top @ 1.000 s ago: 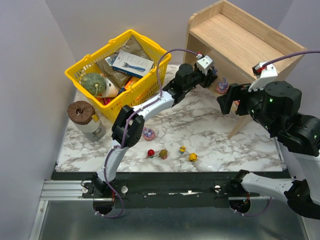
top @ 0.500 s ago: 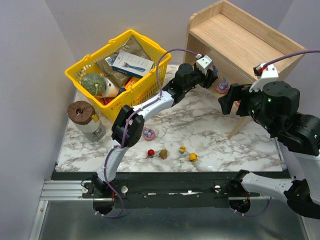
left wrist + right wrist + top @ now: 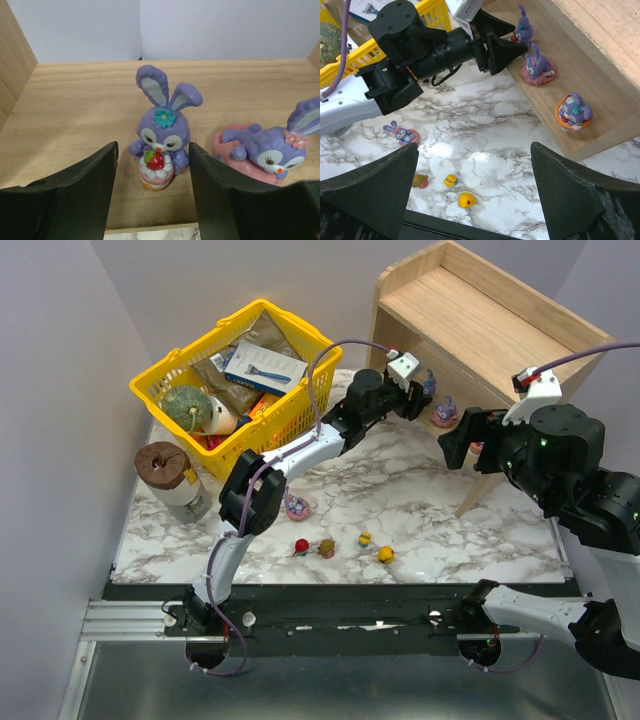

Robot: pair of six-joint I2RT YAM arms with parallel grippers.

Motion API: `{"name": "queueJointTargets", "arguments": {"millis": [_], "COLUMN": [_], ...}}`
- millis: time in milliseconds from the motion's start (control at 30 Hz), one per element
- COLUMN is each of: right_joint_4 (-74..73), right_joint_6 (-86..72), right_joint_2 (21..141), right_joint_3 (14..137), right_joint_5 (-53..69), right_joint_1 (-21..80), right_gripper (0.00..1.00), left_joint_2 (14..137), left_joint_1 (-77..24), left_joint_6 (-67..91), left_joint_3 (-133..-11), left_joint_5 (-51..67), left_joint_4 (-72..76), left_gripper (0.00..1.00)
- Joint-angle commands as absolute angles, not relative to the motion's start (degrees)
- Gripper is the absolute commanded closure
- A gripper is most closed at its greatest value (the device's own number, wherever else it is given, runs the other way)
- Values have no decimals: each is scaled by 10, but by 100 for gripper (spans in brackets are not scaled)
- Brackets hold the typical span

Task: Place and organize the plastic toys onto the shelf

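Bunny toy [image 3: 159, 145]: upright on shelf [image 3: 75, 110] lower tier, facing out, likely for tidy row; second bunny [image 3: 260, 150] at 3 o'clock. Left claw [image 3: 516, 45] spread, flanking toy, not touching. Right claw [image 3: 475, 150] spread, empty.

one overhead, two wrist views, common shelf [image 3: 480, 320]

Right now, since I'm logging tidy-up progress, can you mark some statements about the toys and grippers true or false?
1. The strawberry bunny, cushion bunny and orange-cup bunny are on the lower tier of the shelf. True.
2. The left gripper is clamped on the strawberry bunny. False: its fingers stand either side, apart from it.
3. The right gripper holds a toy. False: it is open and empty.
4. A fourth bunny lies on the marble table. True.
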State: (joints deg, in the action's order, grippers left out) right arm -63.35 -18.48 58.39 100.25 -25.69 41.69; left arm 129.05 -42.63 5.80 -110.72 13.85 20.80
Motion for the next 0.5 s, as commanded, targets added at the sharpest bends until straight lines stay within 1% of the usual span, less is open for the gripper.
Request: {"name": "queueJointTargets", "arguments": {"millis": [0,233,467], "right_joint_4": [-650,-650,-650], "right_joint_6": [-192,-191,-185], "right_joint_2": [575,569,567], "right_joint_3": [1005,998,991], "right_joint_5": [-263,-266,-266], "right_joint_1": [420,420,420], "right_gripper": [0,0,0], "left_joint_2": [1253,1263,1286], "left_joint_1": [-423,-419,-413], "left_joint_6": [69,69,63], "left_joint_3": [-1104,-1112,-1143], "left_joint_5": [127,139,178], "left_joint_4": [237,233,216], "left_gripper": [33,33,33]}}
